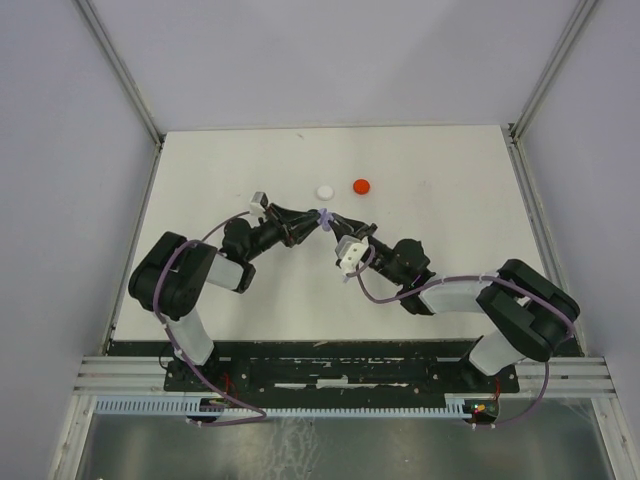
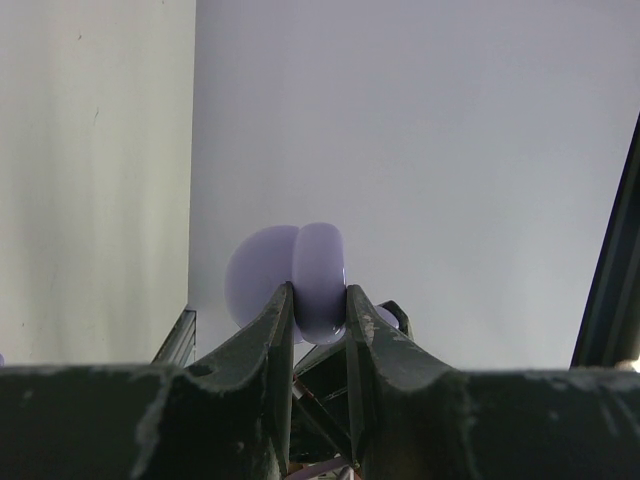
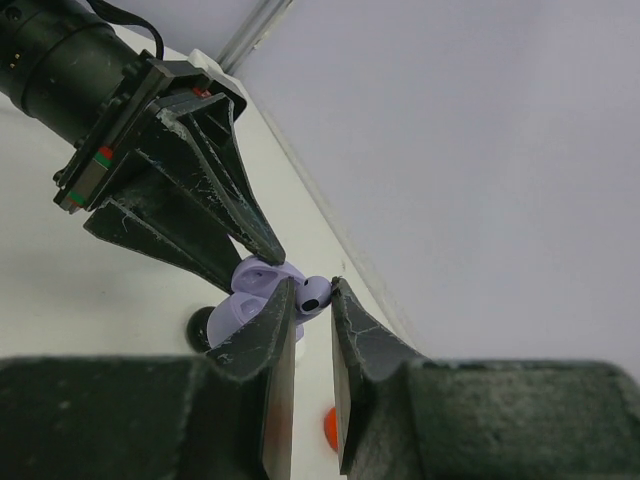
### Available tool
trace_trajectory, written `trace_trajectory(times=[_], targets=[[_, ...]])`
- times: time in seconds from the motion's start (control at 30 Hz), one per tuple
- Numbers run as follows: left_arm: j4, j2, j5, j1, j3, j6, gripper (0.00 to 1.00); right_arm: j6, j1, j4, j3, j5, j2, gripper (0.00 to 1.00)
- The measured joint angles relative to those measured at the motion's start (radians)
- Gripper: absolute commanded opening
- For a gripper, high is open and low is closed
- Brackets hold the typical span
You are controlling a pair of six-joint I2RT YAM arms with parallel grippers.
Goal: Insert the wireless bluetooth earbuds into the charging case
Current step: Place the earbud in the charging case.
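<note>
Above the table point(image 1: 450, 200), the left gripper point(image 2: 320, 305) pinches the open lavender charging case point(image 2: 318, 262), and the right gripper point(image 3: 313, 288) nips a lavender earbud point(image 3: 313, 300) at its mouth. The earbud seems not yet seated: hold the case steady, align stem to socket, press gently.

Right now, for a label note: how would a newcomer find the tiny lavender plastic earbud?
Over the middle of the white table, the left gripper clamps a rounded lavender charging case. The lavender earbud is pinched in the right gripper beside that case; unlike the case, it is tiny with a dark spot.
</note>
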Motion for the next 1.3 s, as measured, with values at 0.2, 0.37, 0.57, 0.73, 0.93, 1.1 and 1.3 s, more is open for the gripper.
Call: trace_trajectory(times=[0.2, 0.37, 0.57, 0.73, 0.93, 1.1, 1.3], targets=[[-0.004, 0.014, 0.019, -0.011, 0.008, 0.0, 0.03, -0.053, 0.002, 0.028, -0.003, -0.02, 0.019, 0.02], [-0.006, 0.014, 0.027, -0.016, 0.017, 0.0, 0.03, -0.071, 0.002, 0.036, -0.003, -0.025, 0.029, 0.02], [-0.006, 0.014, 0.044, -0.017, 0.018, 0.0, 0.03, -0.087, 0.002, 0.037, -0.003, -0.024, 0.04, 0.02], [-0.006, 0.014, 0.047, -0.017, 0.018, 0.0, 0.03, -0.094, 0.002, 0.037, -0.003, -0.024, 0.044, 0.02], [-0.006, 0.014, 0.047, -0.017, 0.018, 0.0, 0.03, -0.097, 0.002, 0.037, -0.006, -0.023, 0.045, 0.02], [-0.006, 0.013, 0.047, -0.017, 0.018, 0.0, 0.03, -0.101, 0.002, 0.035, -0.014, -0.02, 0.045, 0.02], [-0.009, 0.013, 0.047, -0.017, 0.018, 0.0, 0.03, -0.105, 0.002, 0.034, -0.021, -0.018, 0.045, 0.02]])
